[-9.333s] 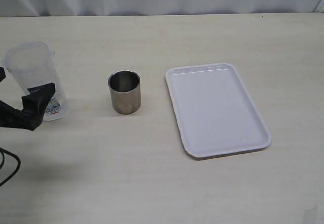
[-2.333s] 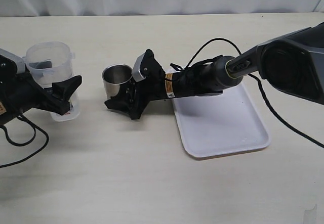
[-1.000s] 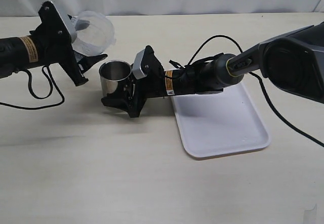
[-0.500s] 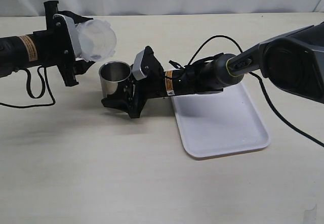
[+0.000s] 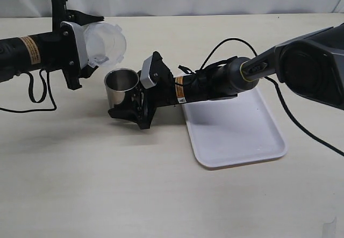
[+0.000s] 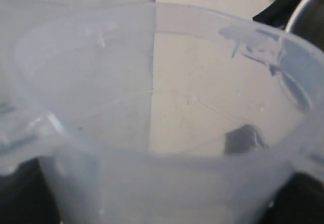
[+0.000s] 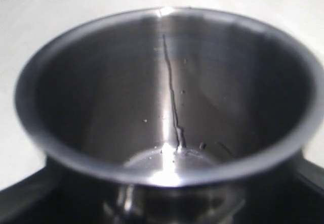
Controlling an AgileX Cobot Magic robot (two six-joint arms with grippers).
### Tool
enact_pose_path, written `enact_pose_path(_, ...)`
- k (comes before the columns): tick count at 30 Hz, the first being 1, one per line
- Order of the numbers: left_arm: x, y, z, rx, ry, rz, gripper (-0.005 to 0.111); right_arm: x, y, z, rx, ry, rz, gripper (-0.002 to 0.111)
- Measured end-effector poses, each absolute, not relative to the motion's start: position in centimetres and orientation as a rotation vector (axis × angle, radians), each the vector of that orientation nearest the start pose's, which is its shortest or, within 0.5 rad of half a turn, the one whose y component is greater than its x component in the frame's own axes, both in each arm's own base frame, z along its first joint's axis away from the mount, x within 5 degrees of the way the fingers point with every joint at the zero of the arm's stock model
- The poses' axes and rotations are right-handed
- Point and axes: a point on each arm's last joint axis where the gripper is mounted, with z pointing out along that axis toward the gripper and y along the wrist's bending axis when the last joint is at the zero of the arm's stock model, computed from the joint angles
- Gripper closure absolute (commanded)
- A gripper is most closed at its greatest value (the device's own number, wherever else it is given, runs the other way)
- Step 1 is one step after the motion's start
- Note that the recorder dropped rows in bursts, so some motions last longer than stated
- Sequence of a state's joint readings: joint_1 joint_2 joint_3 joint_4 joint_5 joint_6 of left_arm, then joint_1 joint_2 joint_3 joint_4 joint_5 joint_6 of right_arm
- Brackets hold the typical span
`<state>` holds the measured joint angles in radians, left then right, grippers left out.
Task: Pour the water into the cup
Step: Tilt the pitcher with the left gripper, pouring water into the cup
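Exterior view: cup upright, long axis vertical, mouth up, just left of tray, clamped in right gripper. Dull steel, shiny rim; thin water trickle down inner wall. Left gripper holds pitcher tipped sideways, lip just above cup rim.

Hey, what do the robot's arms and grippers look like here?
The left arm and right arm are black tubes, each with an orange-and-white label and loose black cables. The left gripper and right gripper have black fingers and silver-grey plates.
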<state>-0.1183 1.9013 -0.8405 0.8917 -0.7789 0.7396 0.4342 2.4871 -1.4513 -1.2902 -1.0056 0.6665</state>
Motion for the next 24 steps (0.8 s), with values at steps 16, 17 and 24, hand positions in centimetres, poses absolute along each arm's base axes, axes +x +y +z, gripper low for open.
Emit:
enact_pose_path(16, 34.85, -9.21, 15.16, 1.648, 1.016, 0.373, 0.107, 38.13, 26.04, 4.89, -1.301, 1.492, 1.040, 0.104)
enact_pose_path(17, 34.85, -9.20, 15.16, 1.651, 1.010, 0.379, 0.107, 38.11, 26.04, 4.87, -1.306, 1.491, 1.040, 0.104)
enact_pose_path(24, 34.91, -9.16, 15.19, 1.651, 1.006, 0.392, 0.107, 37.81, 26.01, 4.69, -1.357, 1.479, 1.041, 0.104)
